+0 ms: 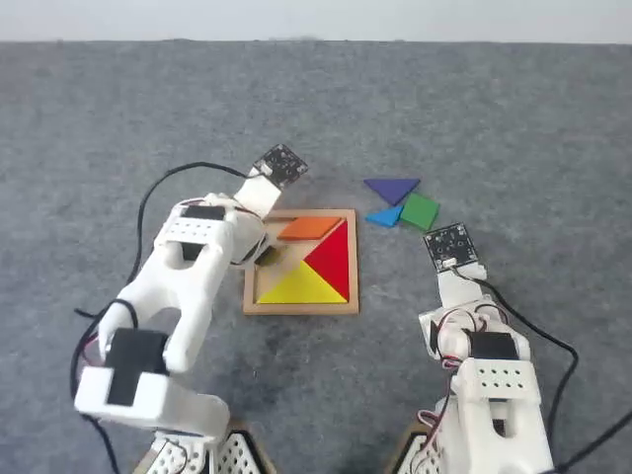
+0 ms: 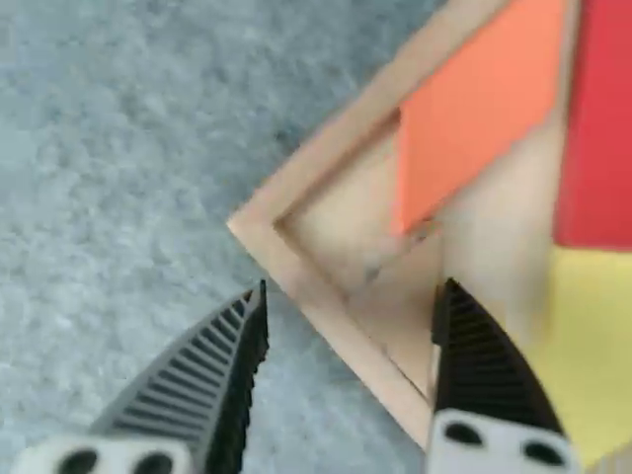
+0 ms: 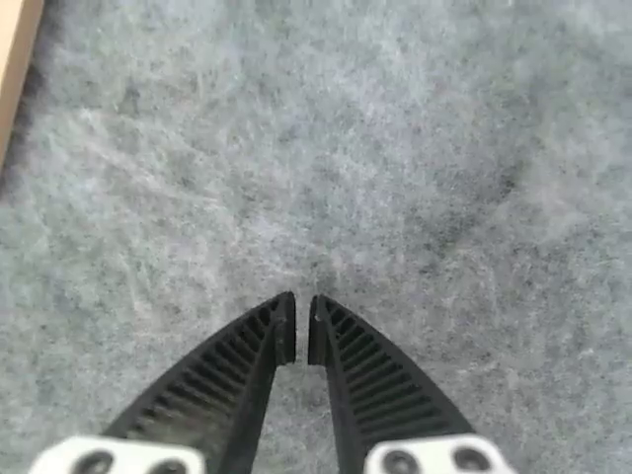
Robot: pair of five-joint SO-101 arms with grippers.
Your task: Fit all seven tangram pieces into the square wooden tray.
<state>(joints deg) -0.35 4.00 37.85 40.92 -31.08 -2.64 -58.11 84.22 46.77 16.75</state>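
From above, the tray (image 1: 301, 309) sits on a grey felt tabletop (image 1: 118, 118) below a pale wall (image 1: 316, 20), holding orange (image 1: 308, 228), red (image 1: 333, 259) and yellow (image 1: 301, 286) pieces, with purple (image 1: 392, 187), blue (image 1: 383, 216) and green (image 1: 420, 210) loose nearby. On the left wrist, my left hand (image 2: 355, 286) is spread astride the corner rim; closing there could, I reckon, drag the tray and unseat them. On the right wrist, my right hand (image 3: 301, 297) hangs pressed together over felt.

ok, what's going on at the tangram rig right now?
Tangram fill is partway. The orange piece, red piece and yellow piece sit in the tray. The left claw is open astride the tray's rim at a corner, holding nothing. The purple piece, blue piece and green piece lie outside on the grey mat. The right claw is shut over bare mat.
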